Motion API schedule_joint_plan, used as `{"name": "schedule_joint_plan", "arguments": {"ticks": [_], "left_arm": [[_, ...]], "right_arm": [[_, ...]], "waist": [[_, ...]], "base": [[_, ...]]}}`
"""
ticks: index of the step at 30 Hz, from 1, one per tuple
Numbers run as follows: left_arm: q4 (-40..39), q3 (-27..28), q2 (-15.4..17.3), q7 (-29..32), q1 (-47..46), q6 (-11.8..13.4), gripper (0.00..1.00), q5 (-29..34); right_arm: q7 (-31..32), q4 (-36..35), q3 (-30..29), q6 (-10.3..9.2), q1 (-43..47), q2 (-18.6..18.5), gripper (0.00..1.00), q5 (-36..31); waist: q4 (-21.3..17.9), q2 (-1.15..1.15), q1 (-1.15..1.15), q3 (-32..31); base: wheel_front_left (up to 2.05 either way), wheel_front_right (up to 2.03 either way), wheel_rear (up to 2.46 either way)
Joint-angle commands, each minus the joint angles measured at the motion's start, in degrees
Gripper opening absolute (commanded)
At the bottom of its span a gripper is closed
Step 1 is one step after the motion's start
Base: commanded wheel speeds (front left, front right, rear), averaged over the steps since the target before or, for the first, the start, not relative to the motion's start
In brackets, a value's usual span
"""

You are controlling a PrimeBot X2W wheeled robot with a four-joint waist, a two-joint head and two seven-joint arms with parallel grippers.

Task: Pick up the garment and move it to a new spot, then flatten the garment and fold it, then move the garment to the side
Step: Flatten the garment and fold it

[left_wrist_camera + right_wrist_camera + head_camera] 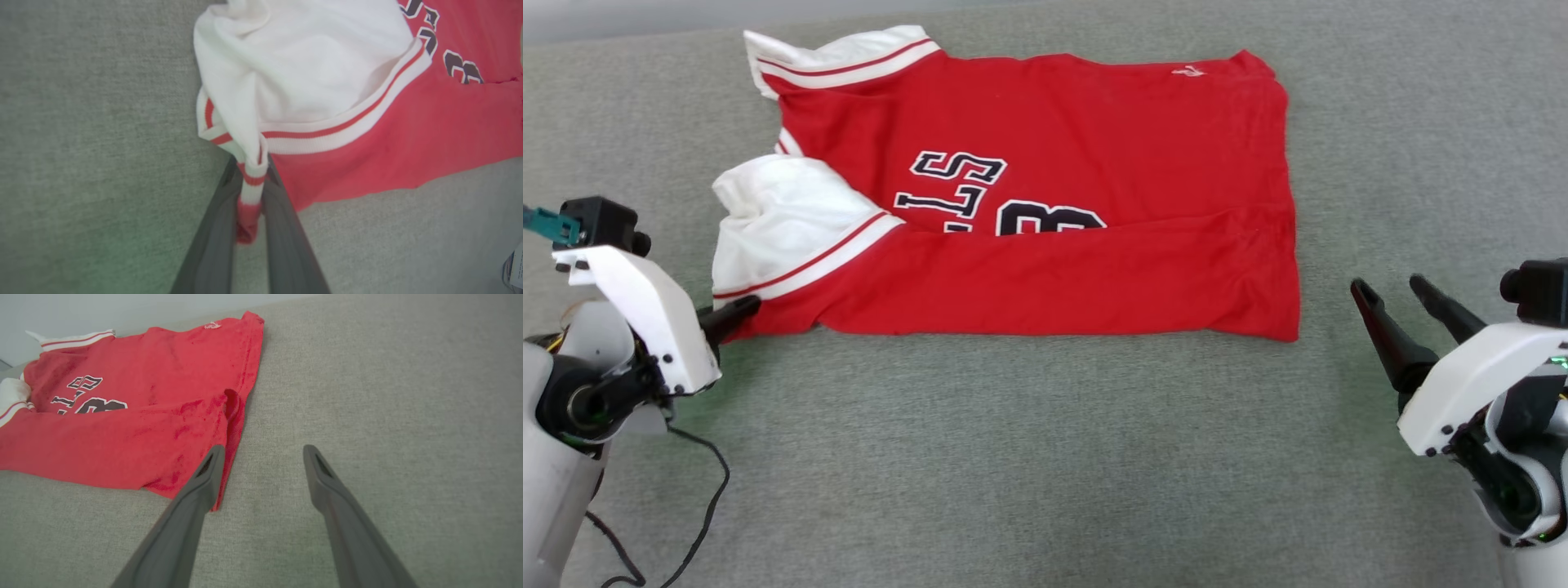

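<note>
Garment (1094, 278) is lying partly folded on the grey cloth-covered table (1045, 457), its long axis running left to right. The left jaws are pinching its near-left sleeve corner, while the right jaws are hanging spread near the near-right hem corner.

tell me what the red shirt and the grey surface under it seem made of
Red soft T-shirt with white sleeves: likely a matte cotton-like knit; it creases and drapes. Its striped trim looks ribbed. Grey-green flat surface: seemingly woven upholstery cloth, matte, with a fine flecked weave.
</note>
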Motion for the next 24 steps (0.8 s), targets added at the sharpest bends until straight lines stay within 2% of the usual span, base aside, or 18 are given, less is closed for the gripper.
{"name": "schedule_joint_plan", "arguments": {"ticks": [1,6,16,17,18,19,24], "left_arm": [[-0.26,-0.27,-0.42,-0.46,-0.46,-0.18,0.0,0.38],[-4.08,-0.6,-0.95,-1.87,-2.83,-0.42,0.0,1.42],[-8.5,-1.91,-2.16,-4.06,-5.49,-0.73,0.0,3.31],[-8.56,-2.01,-2.17,-4.13,-5.51,-0.75,0.0,3.39],[-8.49,-2.33,-1.9,-4.21,-5.34,-0.75,0.0,3.96],[-8.44,-2.62,-1.73,-4.18,-5.07,-0.72,0.0,4.26],[-8.16,-2.54,-2.03,-6.05,-3.51,-0.69,0.0,4.65]], "right_arm": [[2.44,0.52,-0.33,-0.02,-0.93,-0.37,1.0,0.81],[17.08,2.87,-0.55,-0.02,-4.29,-1.24,1.0,2.14],[28.05,11.99,0.96,-0.01,-9.74,1.08,1.0,1.27],[28.95,12.79,1.41,0.0,-9.58,1.12,0.78,1.47],[29.32,13.18,1.85,0.0,-9.68,1.18,0.3,1.63],[29.47,13.44,2.0,0.03,-9.86,1.44,0.0,1.87],[28.71,11.49,1.95,-0.02,-11.52,-0.66,0.0,1.12]], "waist": [[0.79,0.0,0.0,-0.21],[3.31,0.0,0.0,0.72],[7.11,0.0,0.0,3.2],[7.25,0.0,0.0,3.27],[7.33,0.0,0.0,3.29],[7.36,0.0,0.0,3.26],[7.09,0.0,0.0,1.98]], "base": [[0.0,0.0,0.0],[0.0,0.0,0.0],[0.0,0.0,0.0],[0.0,0.0,0.0],[0.0,0.0,0.0],[0.0,0.0,0.0],[0.0,0.0,0.0]]}}
